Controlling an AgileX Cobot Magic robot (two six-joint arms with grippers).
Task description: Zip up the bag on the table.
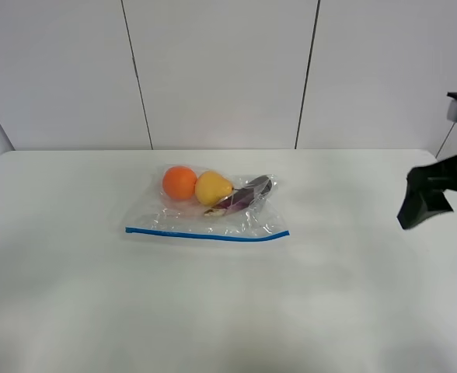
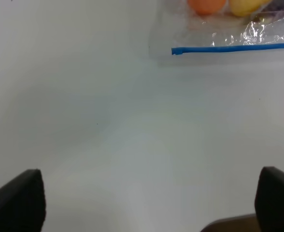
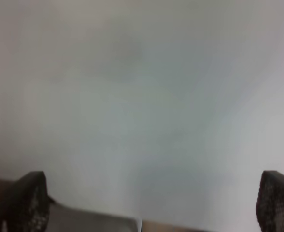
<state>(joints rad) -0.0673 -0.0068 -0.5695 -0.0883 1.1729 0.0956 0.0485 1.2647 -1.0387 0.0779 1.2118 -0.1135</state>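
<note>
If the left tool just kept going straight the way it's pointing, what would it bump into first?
Probably bare table first. The open left tool looks across empty white surface; farther along, off toward one side, lies the bag's blue seal strip. Depth is hard to judge.

Clear fruit-filled bag (image 1: 213, 206) flat mid-table (image 1: 73, 295)

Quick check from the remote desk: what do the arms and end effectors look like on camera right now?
Only the right arm shows in the high view: black, blocky and angular, with a grey part at its top. Both wrist views show just two dark finger tips each: the left end effector's fingers look smooth matte black, the right end effector's fingers speckled. No cables or markings are visible.
</note>
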